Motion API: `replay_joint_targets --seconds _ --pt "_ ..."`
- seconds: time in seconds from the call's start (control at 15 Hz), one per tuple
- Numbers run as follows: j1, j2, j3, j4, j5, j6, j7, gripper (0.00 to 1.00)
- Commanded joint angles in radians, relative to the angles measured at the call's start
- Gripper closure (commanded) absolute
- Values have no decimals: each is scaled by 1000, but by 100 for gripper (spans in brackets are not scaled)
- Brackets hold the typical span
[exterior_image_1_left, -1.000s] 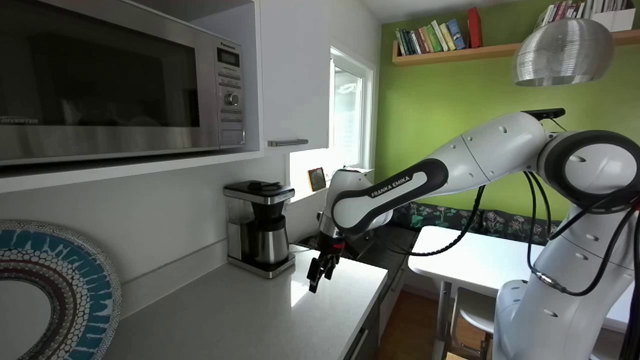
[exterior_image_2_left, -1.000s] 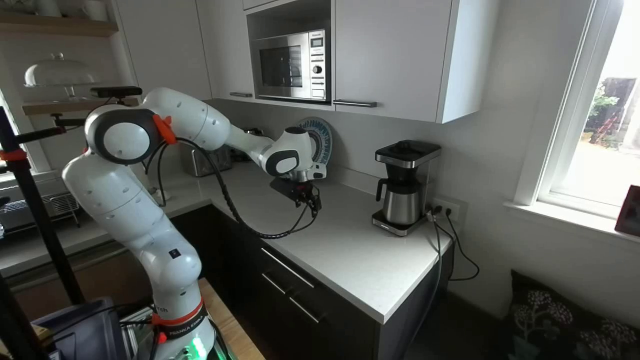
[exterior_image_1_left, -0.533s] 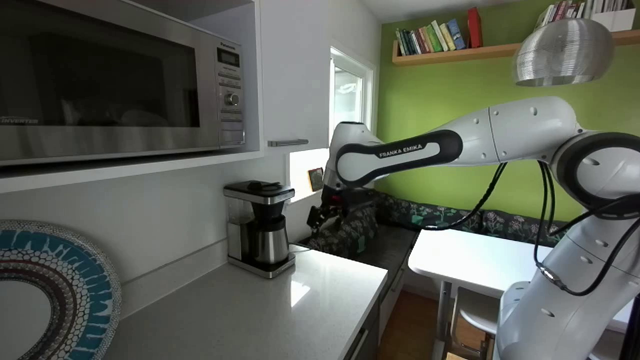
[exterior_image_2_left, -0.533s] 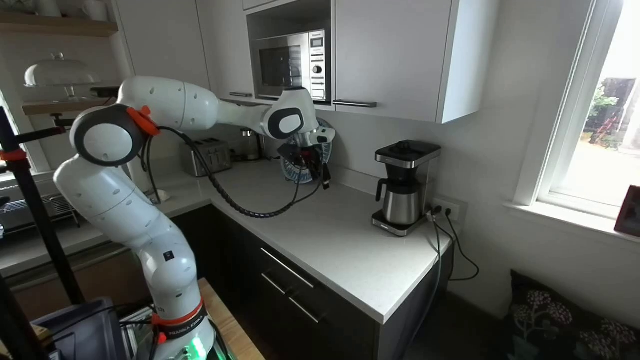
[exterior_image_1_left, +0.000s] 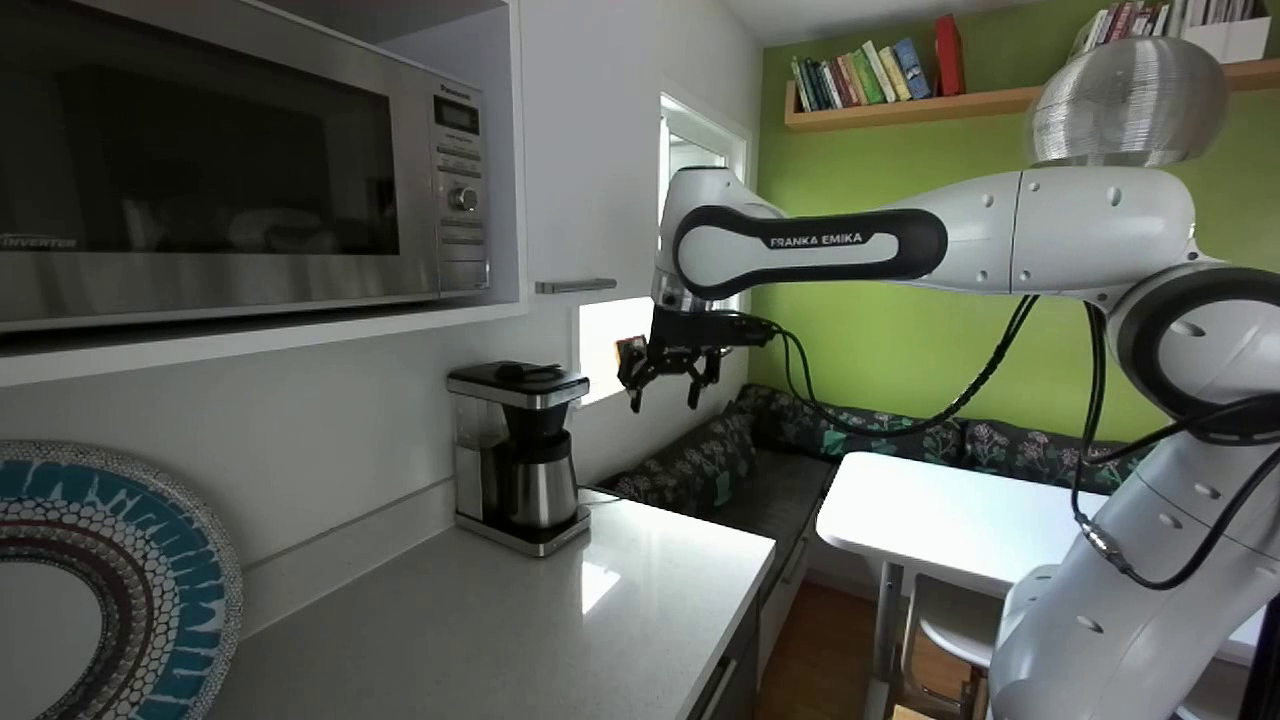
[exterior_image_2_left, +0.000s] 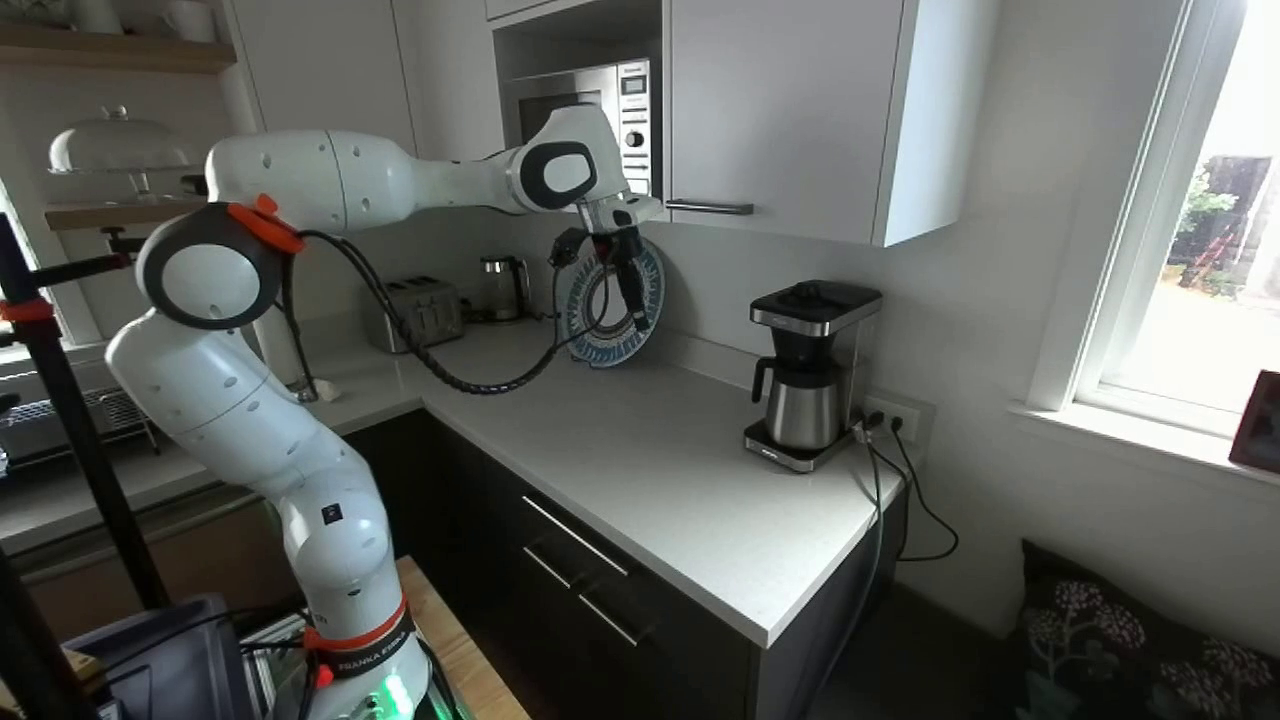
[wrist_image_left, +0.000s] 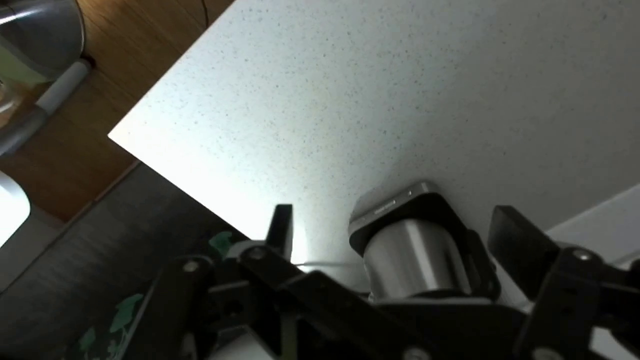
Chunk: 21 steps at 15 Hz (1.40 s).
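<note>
My black gripper (exterior_image_1_left: 664, 397) hangs in the air above the light counter (exterior_image_1_left: 480, 620), fingers pointing down. It is open with nothing between the fingers. In an exterior view the gripper (exterior_image_2_left: 638, 322) shows in front of the patterned plate (exterior_image_2_left: 590, 345). The nearest large thing is a coffee maker (exterior_image_1_left: 545, 490) with a steel carafe, upright on the counter; it also shows in the other exterior picture (exterior_image_2_left: 808, 410). In the wrist view the coffee maker (wrist_image_left: 415, 255) appears between and beyond the open fingers (wrist_image_left: 393, 209), apart from them. Its top is hidden behind the gripper body.
A microwave (exterior_image_1_left: 200, 180) sits in a wall niche beside an upper cabinet (exterior_image_2_left: 780, 110) that overhangs the counter. A toaster (exterior_image_2_left: 425, 315) and a glass kettle (exterior_image_2_left: 503, 285) stand farther along. A white table (exterior_image_1_left: 920, 510) and a window (exterior_image_2_left: 1170, 280) are also in view.
The arm has lifted: the gripper has risen from low over the counter to well above it. It has turned from a tilt to pointing down. The coffee maker has not moved.
</note>
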Motion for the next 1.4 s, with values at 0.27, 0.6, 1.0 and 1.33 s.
replay_joint_targets --seconds 0.27,0.6,1.0,1.33 --pt "-21 -23 25 34 -76 150 192 0" --pt "-31 -32 34 35 -93 177 248 0" --pt "-35 -30 -6 83 32 257 354 0" --pt "-32 -14 -30 121 124 290 434 0"
